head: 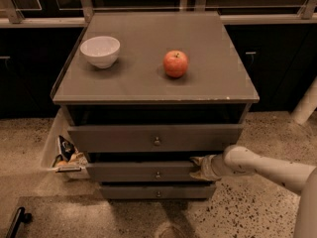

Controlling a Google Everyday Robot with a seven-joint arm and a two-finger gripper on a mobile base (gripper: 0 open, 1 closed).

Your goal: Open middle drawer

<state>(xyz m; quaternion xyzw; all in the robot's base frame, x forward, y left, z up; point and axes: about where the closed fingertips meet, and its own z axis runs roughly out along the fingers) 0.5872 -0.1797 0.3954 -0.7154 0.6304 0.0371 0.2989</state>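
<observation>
The middle drawer (143, 172) is the low grey front with a small round knob (157, 174), below the taller top drawer (154, 138). It stands out a little from the cabinet, less than the top drawer. My gripper (199, 167) is at the right end of the middle drawer's front, touching its upper edge. My white arm (262, 165) reaches in from the right.
A white bowl (100, 51) and a red apple (176, 63) sit on the cabinet top (218, 78). The bottom drawer (157, 192) is below. A white bin (62, 155) with packets stands left of the cabinet. A dark mat (94, 217) lies on the floor in front.
</observation>
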